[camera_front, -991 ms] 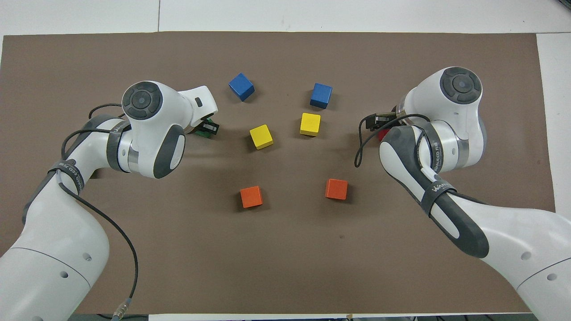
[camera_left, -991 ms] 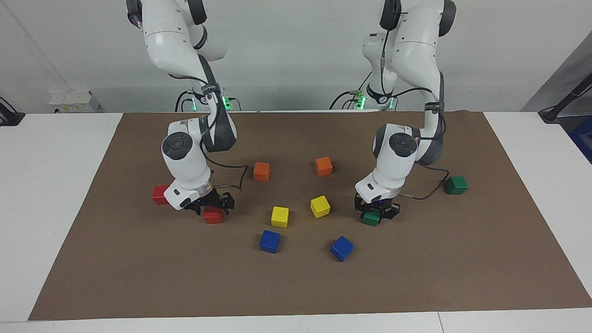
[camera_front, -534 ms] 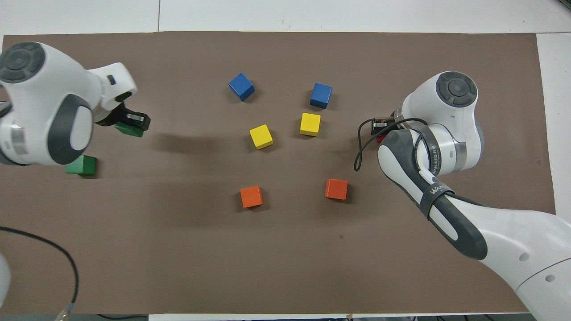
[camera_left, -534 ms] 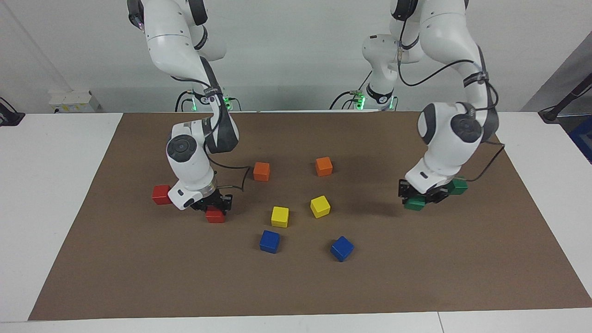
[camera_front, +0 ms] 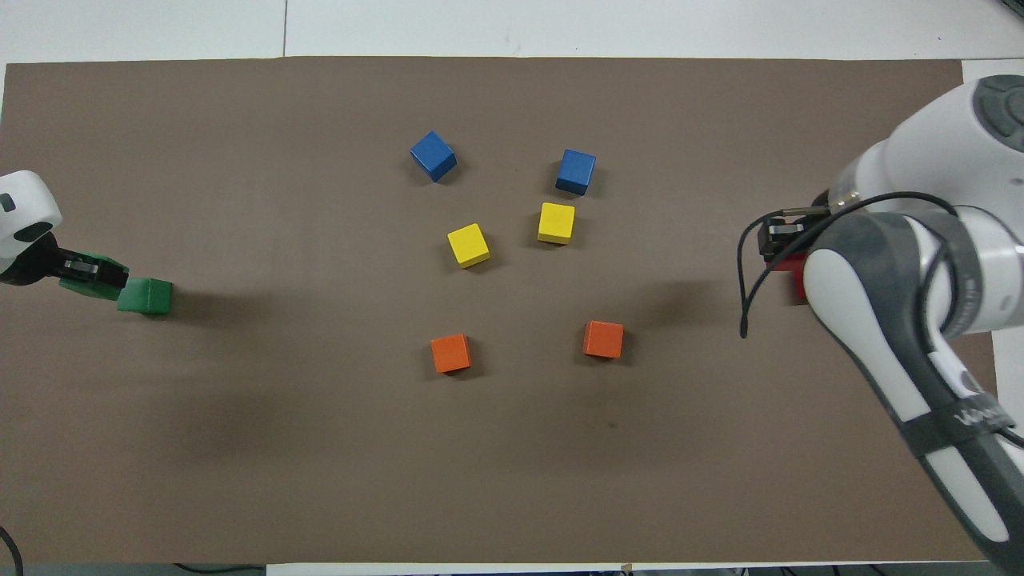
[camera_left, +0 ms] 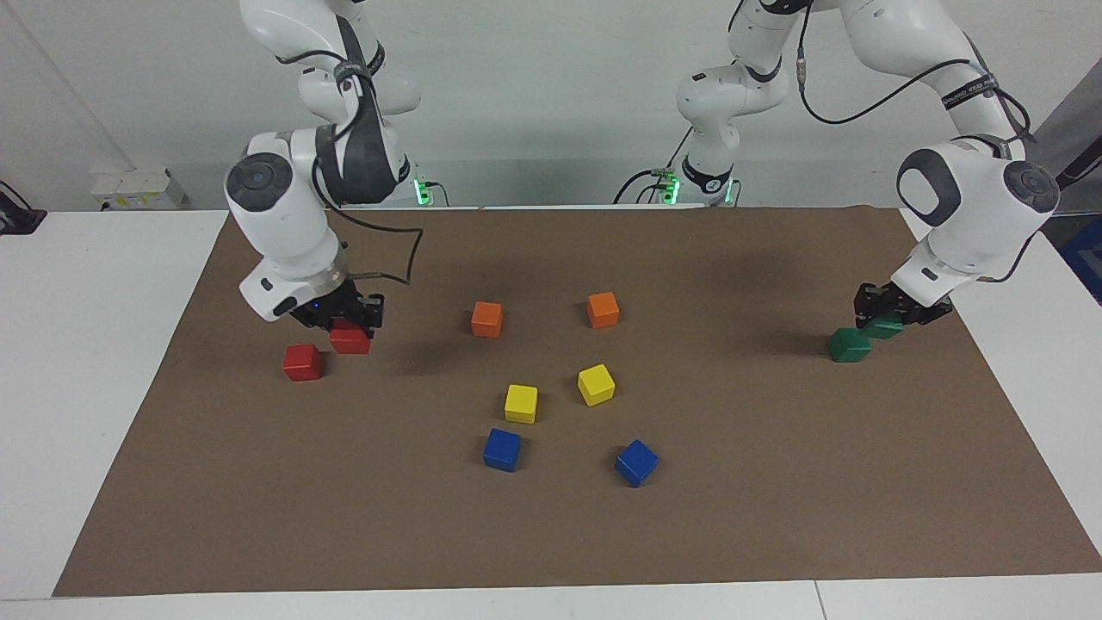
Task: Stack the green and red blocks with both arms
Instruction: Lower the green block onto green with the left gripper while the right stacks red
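A red block (camera_left: 349, 337) was clamped between the fingers of the right pincer (camera_left: 341, 320), lifted off the brown mat (camera_left: 551, 534) and hanging over the spot just beside the second red block (camera_left: 303, 362), which sat flat on the mat toward the right arm's end of the counter (camera_left: 95, 387). A green block (camera_left: 884, 326) was likewise clamped in the left pincer (camera_left: 891, 312), raised over the mat right next to the second green block (camera_left: 849, 344), which rested on the mat toward the left arm's end. The facing view showed both red blocks clearly and the gap between held and resting cubes; in the overhead view only a sliver of the held red block (camera_front: 792, 270) showed under the right pincer (camera_front: 782, 238), the resting red one was hidden by the right arm, while the held green block (camera_front: 94, 277) appeared to overlap the edge of the resting green block (camera_front: 145, 295) beneath the left pincer (camera_front: 84, 268). Being cubes, the blocks had no long axis; the resting red and green ones lay roughly square to the mat's edges, and the held green one looked slightly turned. Between the two arms lay two orange cubes (camera_left: 486, 319) (camera_left: 603, 309) nearest the robots, then two yellow cubes (camera_left: 521, 403) (camera_left: 596, 384), then two blue cubes (camera_left: 502, 449) (camera_left: 636, 462) farthest from them, all apart from one another.
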Available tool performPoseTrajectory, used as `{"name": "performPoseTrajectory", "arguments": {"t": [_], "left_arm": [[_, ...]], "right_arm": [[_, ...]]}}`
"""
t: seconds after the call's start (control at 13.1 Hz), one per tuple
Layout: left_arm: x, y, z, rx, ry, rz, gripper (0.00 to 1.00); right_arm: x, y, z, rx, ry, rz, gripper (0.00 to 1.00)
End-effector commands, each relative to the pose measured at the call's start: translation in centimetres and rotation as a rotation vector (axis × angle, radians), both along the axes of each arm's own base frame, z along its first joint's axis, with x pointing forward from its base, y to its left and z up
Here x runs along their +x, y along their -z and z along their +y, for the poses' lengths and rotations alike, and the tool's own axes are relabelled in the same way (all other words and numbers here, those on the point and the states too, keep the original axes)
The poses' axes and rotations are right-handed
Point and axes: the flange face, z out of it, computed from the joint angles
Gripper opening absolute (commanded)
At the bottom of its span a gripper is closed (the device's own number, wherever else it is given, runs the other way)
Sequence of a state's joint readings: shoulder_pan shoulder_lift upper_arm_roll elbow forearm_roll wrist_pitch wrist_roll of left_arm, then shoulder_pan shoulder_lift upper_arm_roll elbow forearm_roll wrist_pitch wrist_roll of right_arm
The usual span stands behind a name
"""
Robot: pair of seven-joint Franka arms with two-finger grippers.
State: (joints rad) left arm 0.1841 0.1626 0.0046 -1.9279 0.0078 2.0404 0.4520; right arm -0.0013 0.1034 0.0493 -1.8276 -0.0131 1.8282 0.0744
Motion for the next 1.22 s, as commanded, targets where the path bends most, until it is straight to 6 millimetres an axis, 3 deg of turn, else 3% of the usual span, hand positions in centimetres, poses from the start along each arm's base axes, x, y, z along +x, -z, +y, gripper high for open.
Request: {"name": "performPoseTrajectory", "arguments": {"t": [0.0, 0.3, 0.61, 1.14], "left_arm": [[-1.6, 2.0, 0.8, -0.007, 0.008, -0.023, 0.00], [-2.5, 5.0, 1.5, -0.029, -0.015, -0.038, 0.00], [-2.5, 5.0, 1.4, -0.081, -0.060, -0.047, 0.00], [-2.5, 5.6, 2.4, -0.054, -0.019, -0.133, 0.00]], "right_arm": [[-2.3, -1.0, -3.6, 0.002, -0.016, 0.036, 0.00], [-3.6, 3.1, -8.9, 0.011, -0.057, -0.022, 0.00], [-2.7, 5.8, -9.3, 0.011, -0.067, -0.058, 0.00], [-2.8, 10.2, -9.2, 0.008, -0.089, -0.100, 0.00]]}}
